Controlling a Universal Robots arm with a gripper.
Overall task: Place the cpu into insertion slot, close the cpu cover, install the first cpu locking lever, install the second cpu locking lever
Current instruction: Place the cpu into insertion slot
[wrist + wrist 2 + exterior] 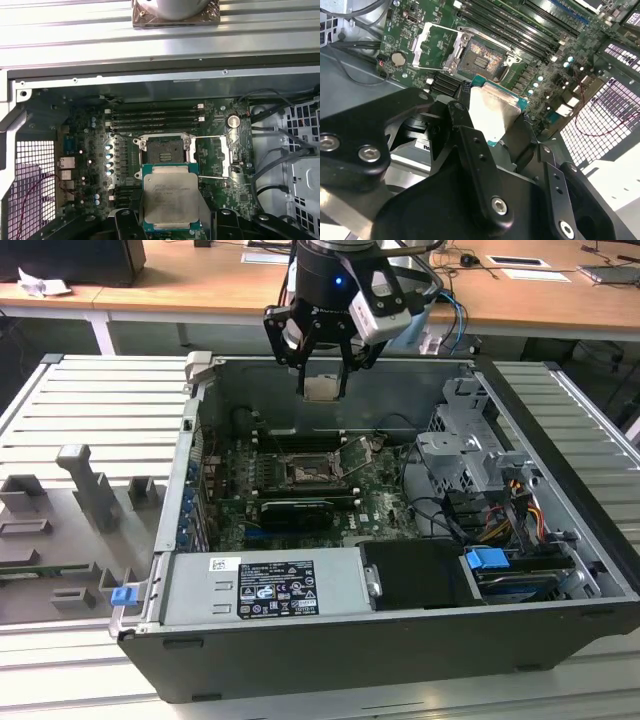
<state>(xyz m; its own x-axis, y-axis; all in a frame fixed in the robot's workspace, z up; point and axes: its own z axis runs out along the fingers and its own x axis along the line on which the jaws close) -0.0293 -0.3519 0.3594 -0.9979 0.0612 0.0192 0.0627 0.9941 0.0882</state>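
Exterior view shows the gripper (322, 392) clamped on the chip (321, 387), high above the bare socket (305, 473), its cover (352, 458) flipped open.

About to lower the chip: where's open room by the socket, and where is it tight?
The insertion slot lies bare, the cpu cover swung open beside it, nothing between it and the cpu in the gripper. Tight: memory slots along one edge, cables and drive cage toward the exterior view's right.

Lab or workshop: open computer case (350, 665) on slatted metal bench (90, 410), wooden desks (220, 285) behind.
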